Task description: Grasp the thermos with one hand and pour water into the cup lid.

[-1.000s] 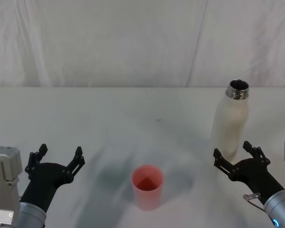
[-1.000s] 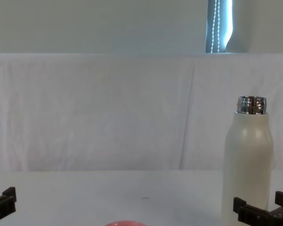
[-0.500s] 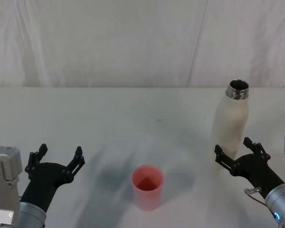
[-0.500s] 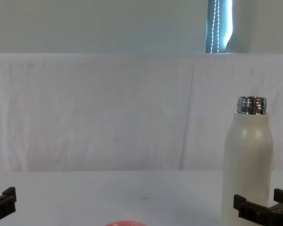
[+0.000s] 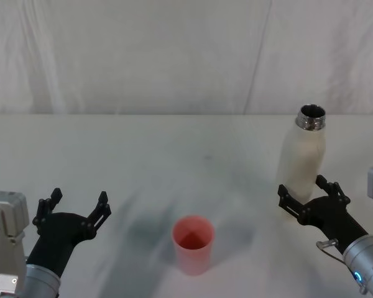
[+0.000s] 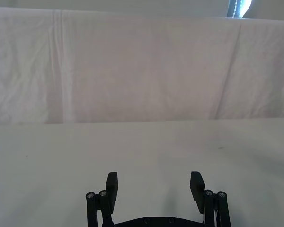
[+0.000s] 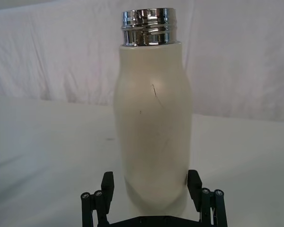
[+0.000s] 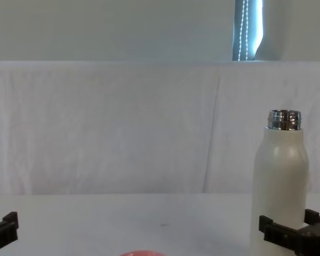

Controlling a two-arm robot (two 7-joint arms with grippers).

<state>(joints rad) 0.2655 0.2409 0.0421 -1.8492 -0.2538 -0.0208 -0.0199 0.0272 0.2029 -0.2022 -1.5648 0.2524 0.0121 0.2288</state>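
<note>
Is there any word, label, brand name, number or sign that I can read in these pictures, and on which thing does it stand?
None: no readable text on anything.
The thermos: plain cream body, only faint scratches, no label.
The cup lid: plain pink, no print.
The left gripper and right gripper, both open: no markings legible.

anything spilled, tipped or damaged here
Nothing stands out. The thermos stands upright, uncapped, between the open right gripper's fingers; the cup lid sits upright on a dry table. The left gripper is open, idle.
</note>
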